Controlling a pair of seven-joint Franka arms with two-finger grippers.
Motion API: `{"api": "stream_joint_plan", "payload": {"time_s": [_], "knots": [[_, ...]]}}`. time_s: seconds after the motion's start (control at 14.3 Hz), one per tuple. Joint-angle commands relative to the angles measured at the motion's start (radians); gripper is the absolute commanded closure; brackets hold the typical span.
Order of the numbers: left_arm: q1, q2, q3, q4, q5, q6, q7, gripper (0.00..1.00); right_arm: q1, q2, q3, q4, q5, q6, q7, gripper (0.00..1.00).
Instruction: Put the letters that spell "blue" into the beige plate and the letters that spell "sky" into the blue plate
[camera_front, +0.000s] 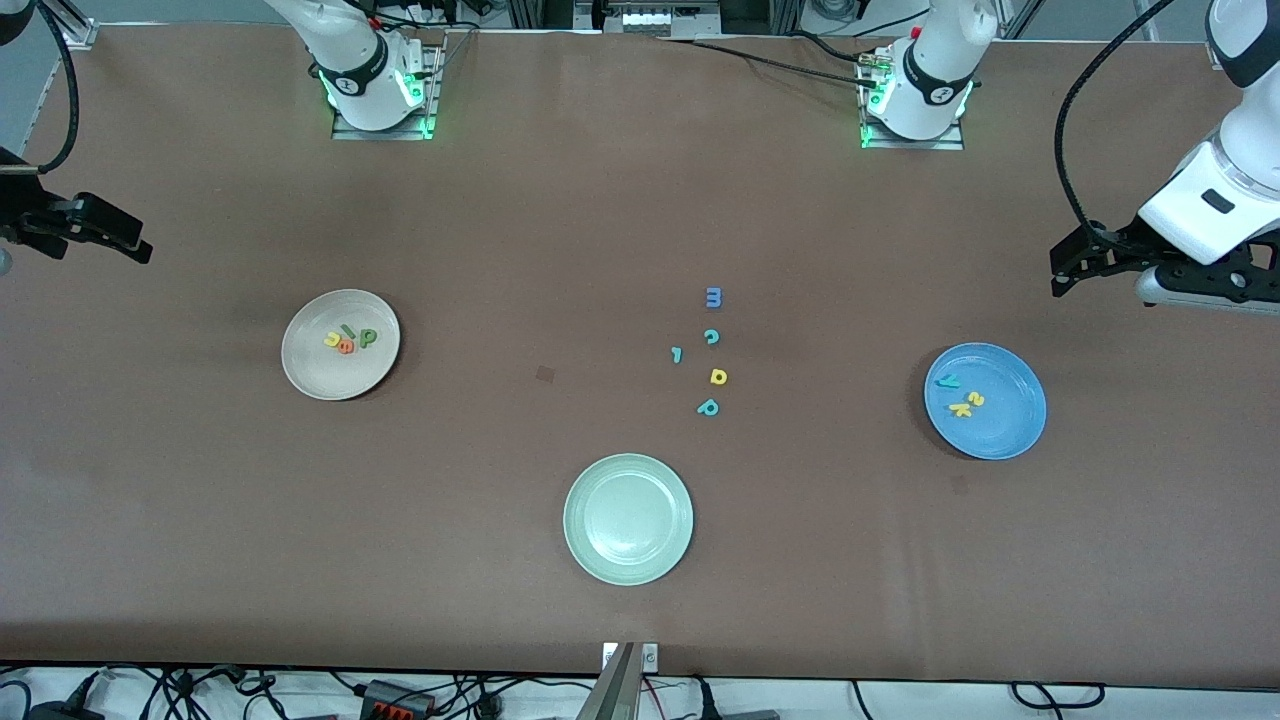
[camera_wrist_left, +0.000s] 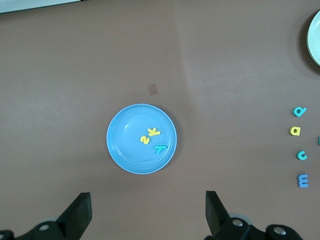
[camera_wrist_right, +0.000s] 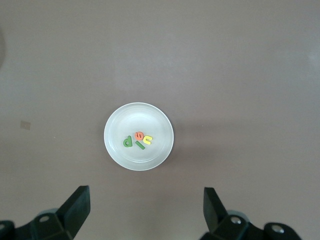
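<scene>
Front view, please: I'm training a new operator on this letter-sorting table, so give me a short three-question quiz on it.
1. True or false: the beige plate holds four letters.
2. Which plate holds no letters? A) the blue plate B) the pale green plate C) the beige plate
3. Fill in: the loose letters lie on the table between the beige plate and the ____ plate.

Key:
1. True: a green b, a dark green l, a yellow u and an orange e.
2. B. The blue plate holds a yellow s, a yellow k and a teal y.
3. blue.
Both the left gripper and the right gripper wait open at the table's ends.
</scene>
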Motion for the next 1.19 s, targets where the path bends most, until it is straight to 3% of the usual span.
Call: {"api": "stream_joint_plan", "payload": {"time_s": [0.0,1.12], "knots": [[-0.003,0.016,0.003,0.028,0.008,-0.008,0.015,0.00,-0.006,-0.020,0.011,-0.023,-0.016,0.014,0.001,0.00],[-0.003,0.016,0.003,0.028,0.008,-0.008,0.015,0.00,0.005,-0.014,0.013,-0.023,-0.039,0.023,0.001,0.00]]}}
